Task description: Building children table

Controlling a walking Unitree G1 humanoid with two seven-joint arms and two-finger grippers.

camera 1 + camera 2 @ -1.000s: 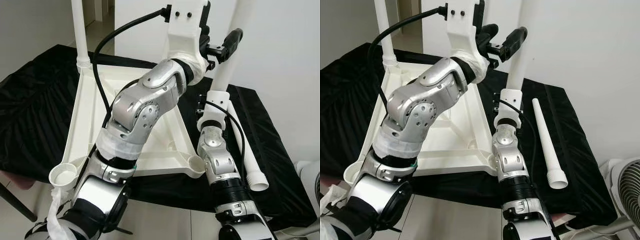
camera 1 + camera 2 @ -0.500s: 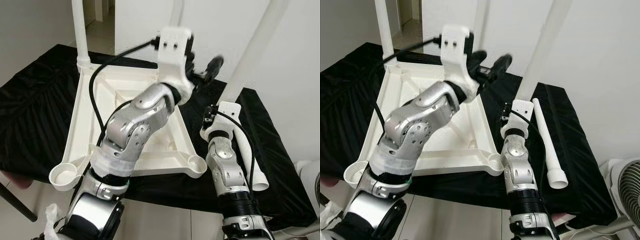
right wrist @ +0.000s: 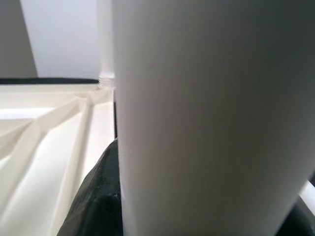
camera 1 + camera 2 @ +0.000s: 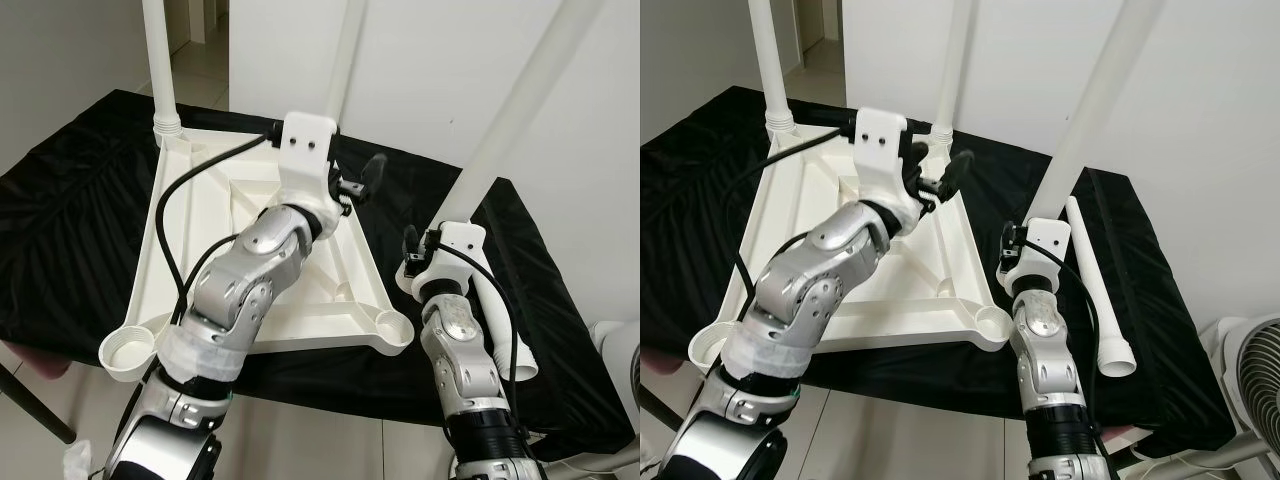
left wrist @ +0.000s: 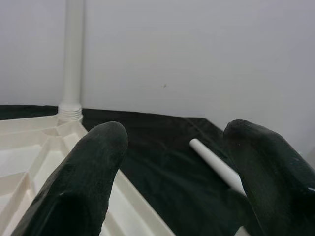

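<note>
The white table top (image 4: pixel 190 250) lies upside down on a black cloth. Two white legs stand screwed into its far corners, the far left leg (image 4: pixel 155 60) and the far right leg (image 4: pixel 345 60). My right gripper (image 4: pixel 458 215) is shut on a third leg (image 4: pixel 520 110), which it holds tilted, rising up and to the right; one black finger (image 3: pixel 93 206) shows beside that leg. My left gripper (image 4: pixel 360 180) is open with nothing in it, well above the top's right rim. A fourth leg (image 4: pixel 1095 290) lies loose on the cloth to the right.
Both near corner sockets, left (image 4: pixel 125 352) and right (image 4: pixel 392 328), hold no leg. The black cloth (image 4: pixel 70 200) covers the whole work surface. A white fan (image 4: pixel 1255 380) stands at the lower right, past the cloth's edge. A white wall is close behind.
My left arm has come down from beside the held leg, and its gripper is still high over the table top's right rim. The held leg now leans further to the right.
</note>
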